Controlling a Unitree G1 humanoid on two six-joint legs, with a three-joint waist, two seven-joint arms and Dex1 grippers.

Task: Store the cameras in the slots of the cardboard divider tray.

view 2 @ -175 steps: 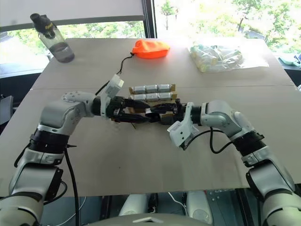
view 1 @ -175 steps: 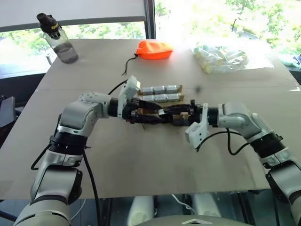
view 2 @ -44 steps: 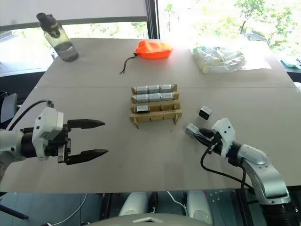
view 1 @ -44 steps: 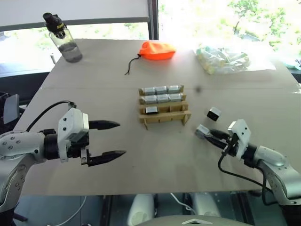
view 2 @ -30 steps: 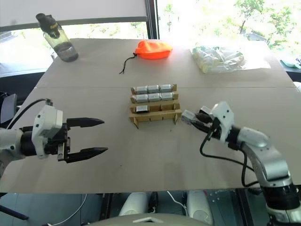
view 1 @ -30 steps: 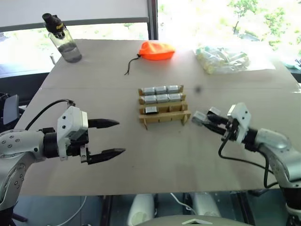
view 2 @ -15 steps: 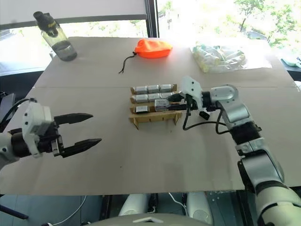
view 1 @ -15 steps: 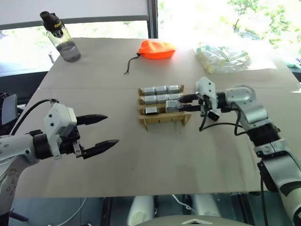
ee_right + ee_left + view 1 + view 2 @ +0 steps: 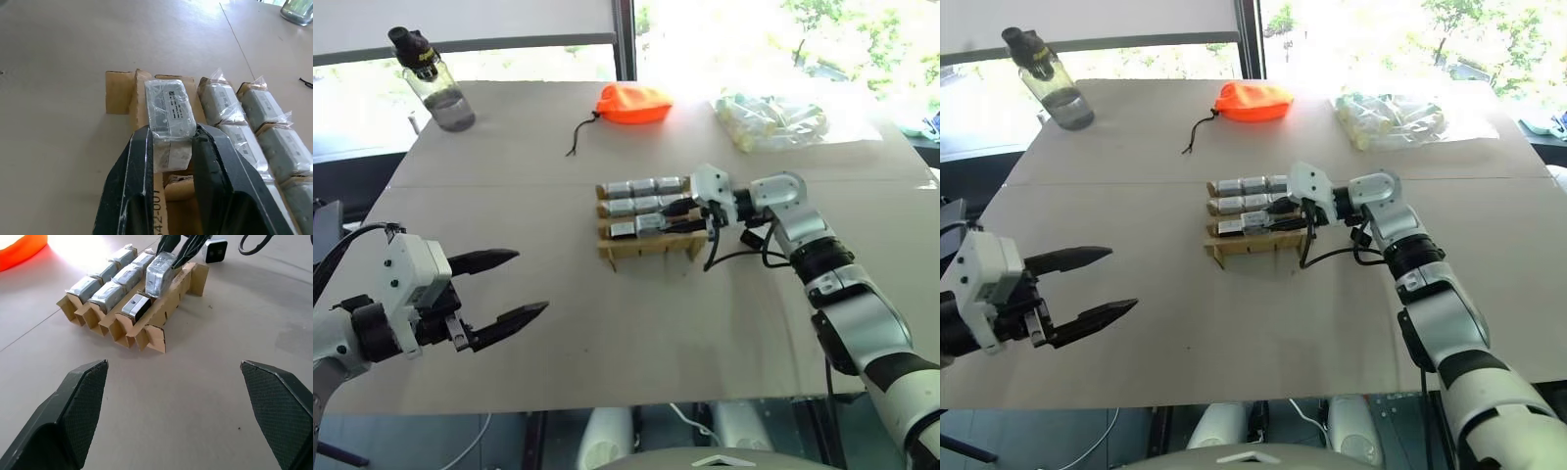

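Right wrist view: right end effector [image 9: 171,147] clamped on a wrapped camera [image 9: 168,111] — held level over the cardboard divider tray [image 9: 651,242], lined up with the third row from the far side, presumably so it can drop straight into a free slot. Gripped by its sides, likely to leave the underside clear for the cardboard walls.

Beyond it on the tray, two far rows filled with cameras [image 9: 643,186], three apiece; one more camera [image 9: 622,229] seated at the left end of the third row.

Left end effector [image 9: 499,289] released, fingers spread wide, hanging well short of the tray on its near left — apparently parked out of the working arm's way.

One loose camera [image 9: 215,249] on the desk [image 9: 636,323] just right of the tray, behind the right arm and yet to be stored. Far behind the tray: orange pouch [image 9: 633,103], water bottle [image 9: 433,83] to the far left, clear bag of pale items [image 9: 773,119] to the far right — none near the approach. Closest obstacles judged to be the tray's own dividers and the seated neighbour.
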